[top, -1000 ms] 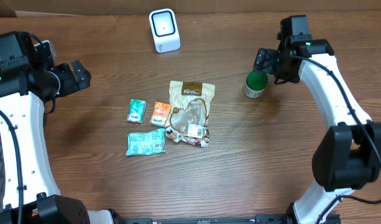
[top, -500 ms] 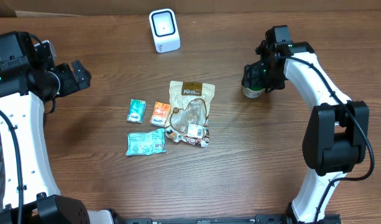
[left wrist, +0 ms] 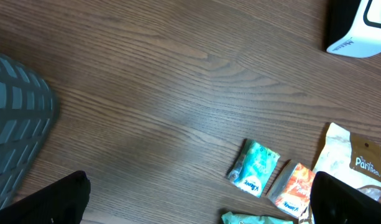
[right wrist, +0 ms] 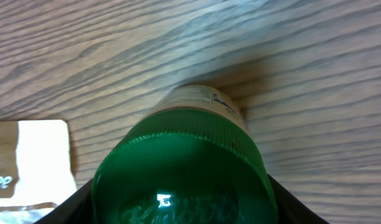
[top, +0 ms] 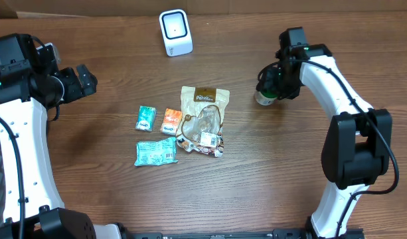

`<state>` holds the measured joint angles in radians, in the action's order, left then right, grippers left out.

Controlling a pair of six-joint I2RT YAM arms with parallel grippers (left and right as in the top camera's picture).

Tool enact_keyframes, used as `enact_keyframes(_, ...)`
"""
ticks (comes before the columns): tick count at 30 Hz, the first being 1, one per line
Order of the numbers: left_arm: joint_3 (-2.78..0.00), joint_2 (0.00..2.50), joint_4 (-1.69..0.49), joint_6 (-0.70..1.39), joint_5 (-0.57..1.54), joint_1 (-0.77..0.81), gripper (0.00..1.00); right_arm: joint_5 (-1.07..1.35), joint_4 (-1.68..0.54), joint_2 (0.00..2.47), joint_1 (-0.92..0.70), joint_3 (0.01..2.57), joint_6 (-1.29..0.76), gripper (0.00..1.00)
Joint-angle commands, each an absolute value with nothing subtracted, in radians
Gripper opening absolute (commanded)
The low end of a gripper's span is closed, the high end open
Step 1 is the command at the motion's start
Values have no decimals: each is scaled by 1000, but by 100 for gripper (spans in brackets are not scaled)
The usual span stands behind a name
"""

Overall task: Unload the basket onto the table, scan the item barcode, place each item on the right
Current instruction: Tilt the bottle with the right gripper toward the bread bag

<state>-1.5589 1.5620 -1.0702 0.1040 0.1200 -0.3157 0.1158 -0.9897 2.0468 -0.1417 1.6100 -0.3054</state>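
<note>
R gripper (top: 275, 81) has swung in from the right & dropped over the green-capped jar (top: 262, 98), far right of table, right of the snack bag (top: 203, 119). Jaws have narrowed around the cap; can't tell if they've clamped yet. L gripper (top: 87, 79) unchanged: wide, empty, far left. Means pick-up is underway; jar next has to go to the scanner (top: 175, 31), far centre, w/ barcode facing it.

A brown-and-white snack pouch (top: 202, 121) lies flat near the middle of the wooden tabletop (top: 269, 172). Just left of it sit a small orange packet (top: 171, 121) and a small teal packet (top: 145, 118), side by side. A larger teal packet (top: 156, 152) lies below them, beside the pouch's lower corner.
</note>
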Motion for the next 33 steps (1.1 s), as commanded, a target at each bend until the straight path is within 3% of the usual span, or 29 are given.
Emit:
enact_keyframes(1,-1568,1537,-1070,92,127,-314,100,134,-999,2048,-179,1615,-367,39)
enact_keyframes(9,-1568,1537,-1070,92,127,-314,100,286,-1005,2031,-208,1687,-314,38)
enact_keyframes(14,-1568,1537,-1070,92,127,-314,99,478,-1005,2030,-202,1726,-339,26)
enact_keyframes(22,-1568,1537,-1070,92,127,-314,99,764,-998,2030,-164,1729,-570,22)
enact_keyframes(24,-1568,1537,-1070,92,127,-314,100,825,-997,2030,-158,1729,-688,30)
enact_keyframes(29,-1568,1537,-1070,92,127,-314,99,903,-1014,2030,-155,1729,-953,38)
enact_keyframes(33,-1568,1537,-1070,92,127,-314,100,948,-1056,2030,-156,1729,-1101,34)
